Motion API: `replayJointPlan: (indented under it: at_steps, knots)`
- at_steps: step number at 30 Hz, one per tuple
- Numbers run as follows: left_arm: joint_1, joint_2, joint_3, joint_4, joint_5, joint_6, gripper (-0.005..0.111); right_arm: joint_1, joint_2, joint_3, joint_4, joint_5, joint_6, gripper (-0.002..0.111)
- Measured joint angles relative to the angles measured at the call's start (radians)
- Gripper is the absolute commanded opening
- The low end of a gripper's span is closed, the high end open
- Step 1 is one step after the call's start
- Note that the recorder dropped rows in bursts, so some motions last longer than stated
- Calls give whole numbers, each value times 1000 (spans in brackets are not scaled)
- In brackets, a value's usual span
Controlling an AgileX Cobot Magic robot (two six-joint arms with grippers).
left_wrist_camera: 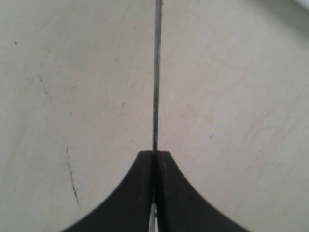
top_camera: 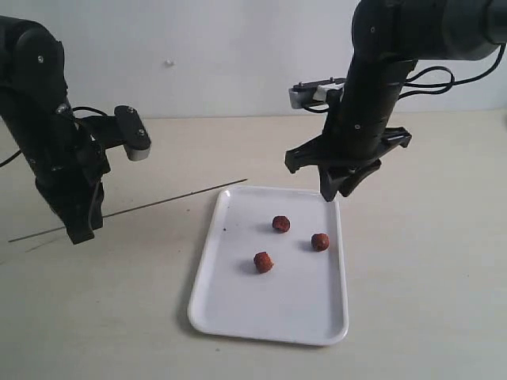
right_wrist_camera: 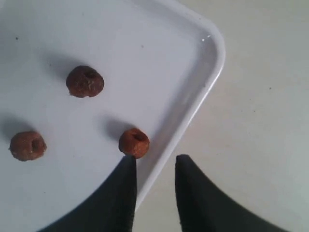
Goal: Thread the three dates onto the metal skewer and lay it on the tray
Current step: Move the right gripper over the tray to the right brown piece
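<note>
Quick update from the remote desk. The left fingers are clenched on the skewer, which they hold off the surface with its tip pointing toward the tray. That side looks sorted.

The right fingers are parted with nothing between them, and as far as I can tell they hang over the tray's far right corner. All three dates lie loose on the tray, apart from each other.

I reckon the step in hand is grabbing the nearest date. In the right wrist view it sits just beside one fingertip, on the tray side. The gap between the fingers lines up with the rim instead.

So I want to slide inward first, get the date centred in the gap, and only then drop. If I come straight down I clip the rim or knock the date away.

I'd squeeze gently across its sides, because it's round and will probably squirt out. I'd also leave two faces bare so the skewer has a way through.
</note>
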Motion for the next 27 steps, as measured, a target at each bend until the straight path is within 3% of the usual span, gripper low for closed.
replayJointPlan:
  at_steps: [14,27]
  knots:
    - [0,0,0,0,0,-2,0,0,88,-3,78,24,52,38]
    - [0,0,0,0,0,-13,0,102,90,-3,-121,-32,280,38]
